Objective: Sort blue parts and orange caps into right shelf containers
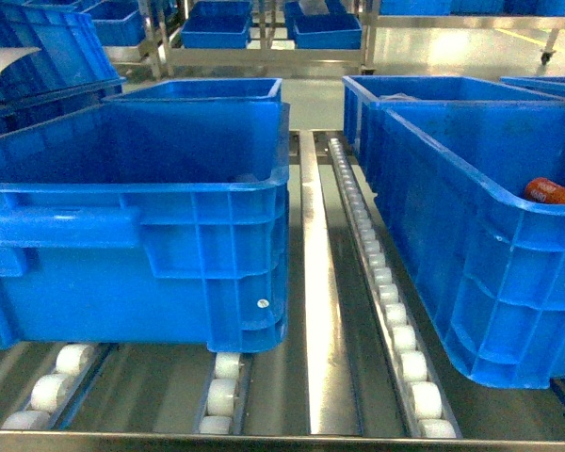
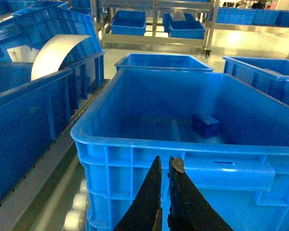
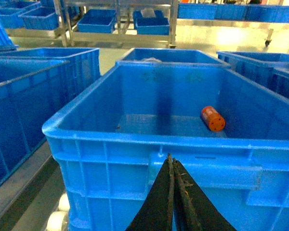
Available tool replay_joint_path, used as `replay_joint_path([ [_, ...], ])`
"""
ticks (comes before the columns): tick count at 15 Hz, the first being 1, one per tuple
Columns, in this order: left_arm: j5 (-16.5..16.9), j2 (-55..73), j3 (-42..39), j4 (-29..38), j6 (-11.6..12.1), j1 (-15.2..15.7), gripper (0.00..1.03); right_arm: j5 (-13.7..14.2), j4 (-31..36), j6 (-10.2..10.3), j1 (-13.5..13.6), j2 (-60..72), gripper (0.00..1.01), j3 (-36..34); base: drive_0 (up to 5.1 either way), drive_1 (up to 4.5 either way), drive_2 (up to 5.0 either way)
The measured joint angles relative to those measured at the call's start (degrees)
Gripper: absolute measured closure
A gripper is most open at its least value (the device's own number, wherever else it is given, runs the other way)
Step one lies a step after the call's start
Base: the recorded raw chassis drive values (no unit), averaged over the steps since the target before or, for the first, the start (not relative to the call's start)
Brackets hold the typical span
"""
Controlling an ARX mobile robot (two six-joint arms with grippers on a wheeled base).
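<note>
Two large blue crates, the right shelf containers, stand on the roller shelf. The left crate holds one small blue part on its floor. In the right crate lies an orange cylinder, which the right wrist view shows towards the far right of the floor. My left gripper is shut and empty, outside the near wall of the left crate. My right gripper is shut and empty, outside the near wall of the right crate. Neither gripper shows in the head view.
White rollers and a steel rail run between the two crates. More blue crates stand behind and to the left, one holding a curved white sheet. Steel racks with small blue bins stand across the aisle.
</note>
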Motion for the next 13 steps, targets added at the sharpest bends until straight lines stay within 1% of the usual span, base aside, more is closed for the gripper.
replay_joint_path([
  [1, 0.0, -0.8, -2.4, 4.0, 0.0, 0.0, 1.01, 0.0, -2.0, 0.0, 0.0, -3.8, 0.99, -0.1, 0.0, 0.00, 0.0],
  [3, 0.0, -5.1, -5.1, -1.7, 0.0, 0.0, 1.01, 0.0, -7.9, 0.0, 0.0, -10.5, 0.99, -1.1, 0.0, 0.00, 0.0],
  [4, 0.0, -8.8, -5.3, -3.7, 0.0, 0.0, 1.01, 0.0, -10.8, 0.0, 0.0, -13.4, 0.99, -1.4, 0.0, 0.00, 0.0],
  [10, 0.0, -28.4, -6.2, -21.1, 0.0, 0.0, 1.01, 0.0, -26.3, 0.0, 0.0, -30.8, 0.99, -1.5, 0.0, 0.00, 0.0],
  [11, 0.0, -31.4, -6.2, -23.8, 0.0, 0.0, 1.01, 0.0, -28.5, 0.0, 0.0, -32.9, 0.99, -1.5, 0.0, 0.00, 0.0],
  [13, 0.0, -34.3, -6.2, -26.6, 0.0, 0.0, 1.01, 0.0, -31.1, 0.0, 0.0, -35.6, 0.99, -1.5, 0.0, 0.00, 0.0],
])
